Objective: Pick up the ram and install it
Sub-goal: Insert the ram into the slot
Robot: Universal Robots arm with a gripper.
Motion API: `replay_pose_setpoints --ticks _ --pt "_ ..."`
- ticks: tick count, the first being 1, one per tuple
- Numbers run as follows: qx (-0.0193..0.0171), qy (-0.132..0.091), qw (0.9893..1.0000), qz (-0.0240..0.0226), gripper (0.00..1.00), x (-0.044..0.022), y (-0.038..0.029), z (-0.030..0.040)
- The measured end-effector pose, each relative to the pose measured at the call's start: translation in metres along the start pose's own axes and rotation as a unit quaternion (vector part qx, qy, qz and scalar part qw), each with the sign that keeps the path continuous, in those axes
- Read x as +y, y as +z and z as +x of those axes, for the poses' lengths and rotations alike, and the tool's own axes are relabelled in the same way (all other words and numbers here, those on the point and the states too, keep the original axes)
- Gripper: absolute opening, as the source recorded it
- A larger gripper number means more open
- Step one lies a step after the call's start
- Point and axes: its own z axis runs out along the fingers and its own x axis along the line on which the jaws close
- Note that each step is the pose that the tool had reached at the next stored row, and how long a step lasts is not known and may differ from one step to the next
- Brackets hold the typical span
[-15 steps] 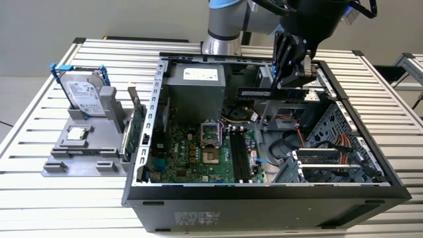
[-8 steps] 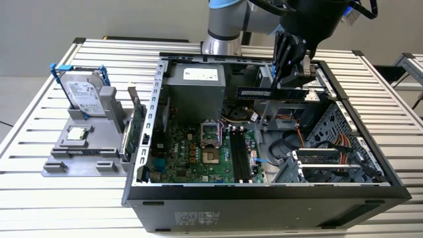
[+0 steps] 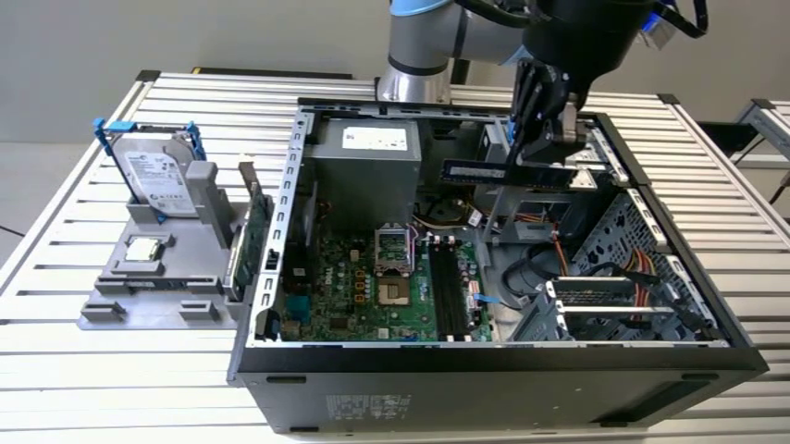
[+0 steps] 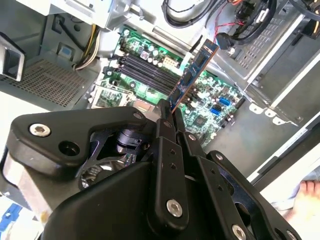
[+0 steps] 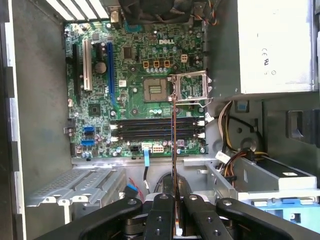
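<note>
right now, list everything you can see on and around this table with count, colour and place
ram: one, dark with a pale label, held level over the open case
computer case: one, black and grey, lying open on the table
motherboard: one, green, on the case floor
memory slots: a few, black, on the motherboard
power supply: one, grey, inside the case
hard drive: one, silver in a blue frame, upright on the fixture
square chip: one, silver, flat on the fixture
fixture: one, grey, at the exterior view's left
table: one, silver, slatted
arm: one, silver-grey
pincer: one, black, shut on the ram
</note>
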Motion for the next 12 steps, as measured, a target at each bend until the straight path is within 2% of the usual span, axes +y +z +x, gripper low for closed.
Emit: replay_pose_setpoints --ticks 6,12 --pt "-0.0009 0.024 0.9997 -0.0003 0.00 0.0000 0.0000 0.0000" --pt "-0.0017 0.050 0.9988 -0.0006 0.00 0.0000 0.0000 0.0000"
